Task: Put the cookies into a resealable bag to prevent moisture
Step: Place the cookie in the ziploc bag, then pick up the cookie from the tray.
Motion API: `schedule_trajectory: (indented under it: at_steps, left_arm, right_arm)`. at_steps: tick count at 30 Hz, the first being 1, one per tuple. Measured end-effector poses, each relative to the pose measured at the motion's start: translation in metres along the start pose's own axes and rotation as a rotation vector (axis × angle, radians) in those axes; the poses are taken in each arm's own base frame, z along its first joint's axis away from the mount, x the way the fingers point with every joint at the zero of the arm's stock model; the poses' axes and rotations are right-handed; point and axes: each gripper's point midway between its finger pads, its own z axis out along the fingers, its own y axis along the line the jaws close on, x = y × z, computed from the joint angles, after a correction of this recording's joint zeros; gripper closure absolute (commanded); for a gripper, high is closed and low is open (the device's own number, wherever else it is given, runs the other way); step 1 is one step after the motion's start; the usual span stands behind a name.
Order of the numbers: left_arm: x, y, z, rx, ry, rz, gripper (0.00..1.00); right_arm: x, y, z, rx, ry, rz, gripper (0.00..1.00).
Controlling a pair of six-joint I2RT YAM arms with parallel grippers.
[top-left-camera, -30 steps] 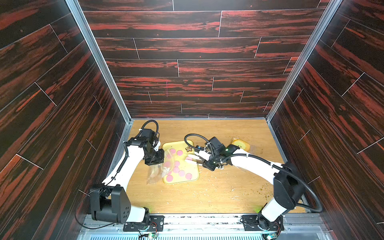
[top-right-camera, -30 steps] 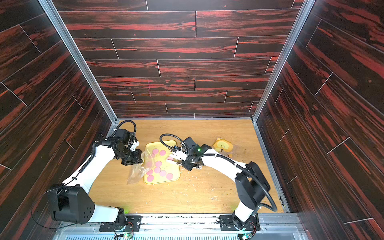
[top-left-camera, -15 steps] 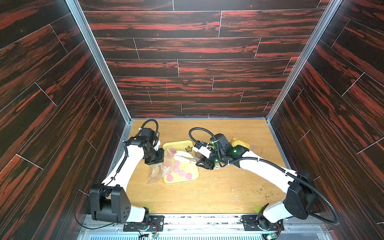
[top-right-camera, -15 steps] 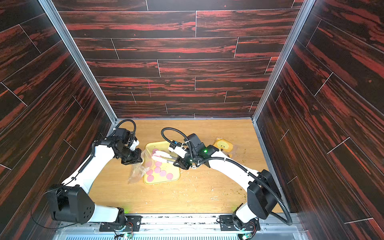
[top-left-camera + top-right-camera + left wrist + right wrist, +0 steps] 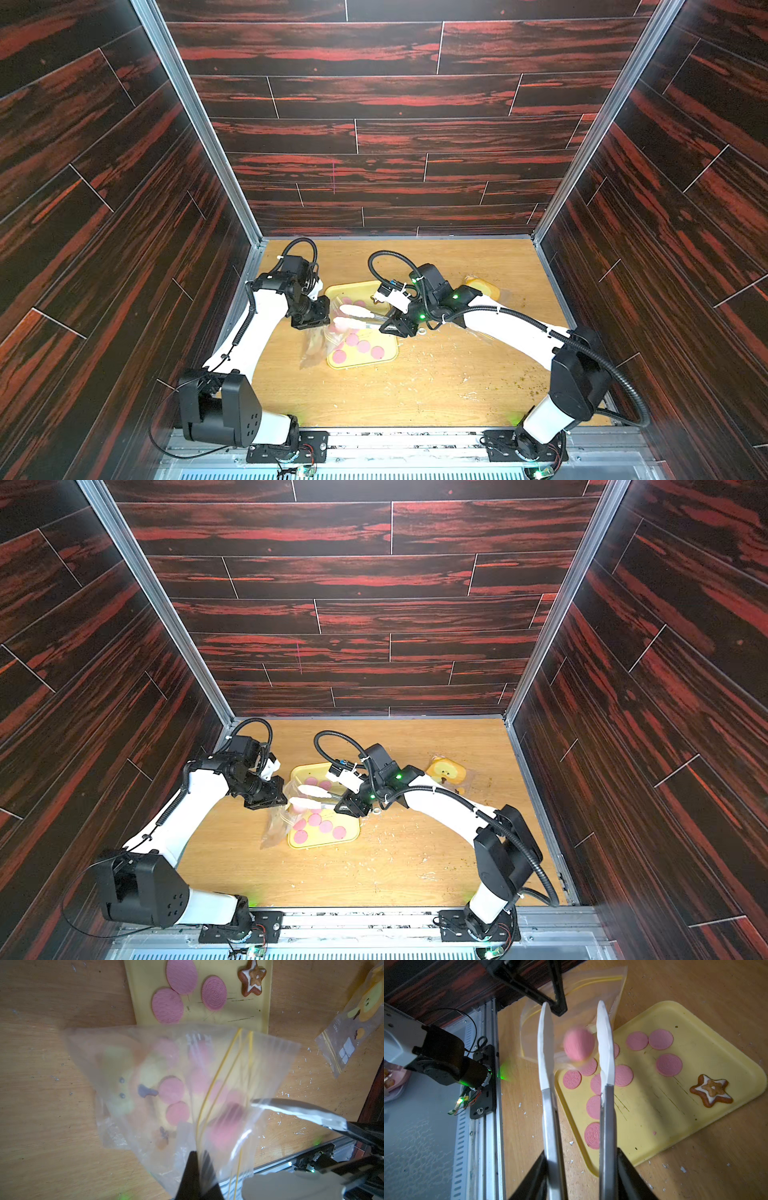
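Gripping tongs [image 5: 606,1109] by their metal arms, right gripper [image 5: 581,1159] is clamped on them. The white tong tips [image 5: 545,1043] stand apart. Pink cookie [image 5: 578,1044] sits between the tips, blurred. Reads as loose and dropping. It is right at the mouth of the resealable bag [image 5: 166,1076]; inside or just above, cannot tell.

Left gripper [image 5: 196,1169] is pinched together on the bag's top edge by the yellow zip lines. It holds the bag up at the left edge of the yellow tray [image 5: 675,1118]. Bag bottom trails onto the table [image 5: 415,386].

Other cookies [image 5: 660,1039] lie flat on the tray, most in its near part, a few at the far end. Star-shaped gingerbread cookie [image 5: 711,1090] is at the tray corner away from the bag. Pink discs show through the bag film; in the bag or on the tray beneath, unclear. Second printed bag [image 5: 449,773] lies far right, well apart.

Step, my reading: release of one cookie into the bag, mid-task. Next: swing tongs over the tray, set tips either side of one disc, squeeze gently. Left grip must hold the mouth open.
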Motion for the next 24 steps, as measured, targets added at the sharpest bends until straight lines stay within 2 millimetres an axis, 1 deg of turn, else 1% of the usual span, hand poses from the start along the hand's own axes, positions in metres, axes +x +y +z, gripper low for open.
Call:
schedule_trajectory:
  at_steps: [2, 7, 11, 13, 16, 18, 21, 24]
  left_arm:
    - [0.0, -0.001, 0.0, 0.005, 0.001, 0.0, 1.0]
    - [0.0, -0.002, 0.0, 0.012, 0.002, 0.0, 1.0]
    - [0.0, -0.001, 0.0, 0.003, 0.0, 0.0, 1.0]
    - [0.0, 0.001, 0.0, -0.005, -0.001, 0.0, 1.0]
    - [-0.001, 0.003, 0.0, -0.018, -0.005, 0.0, 1.0]
    - [-0.001, 0.004, 0.0, -0.022, -0.005, 0.0, 1.0]
    - [-0.001, 0.004, 0.0, -0.023, -0.005, 0.0, 1.0]
    - [-0.001, 0.004, 0.0, -0.023, -0.005, -0.001, 1.0]
  right_arm:
    - [0.0, 0.001, 0.0, -0.006, -0.001, 0.001, 0.44]
    - [-0.001, 0.002, 0.0, -0.01, -0.004, 0.001, 0.47]
    - [0.003, -0.006, -0.006, 0.041, -0.002, 0.004, 0.48]
    - [0.012, -0.016, -0.017, 0.099, 0.007, 0.019, 0.48]
    - [0.028, -0.037, -0.036, 0.22, 0.039, 0.042, 0.48]
    - [0.034, -0.051, -0.043, 0.291, 0.065, 0.043, 0.48]
    - [0.047, -0.063, -0.041, 0.353, 0.126, 0.033, 0.48]
    - [0.053, -0.076, -0.027, 0.376, 0.18, 0.022, 0.48]
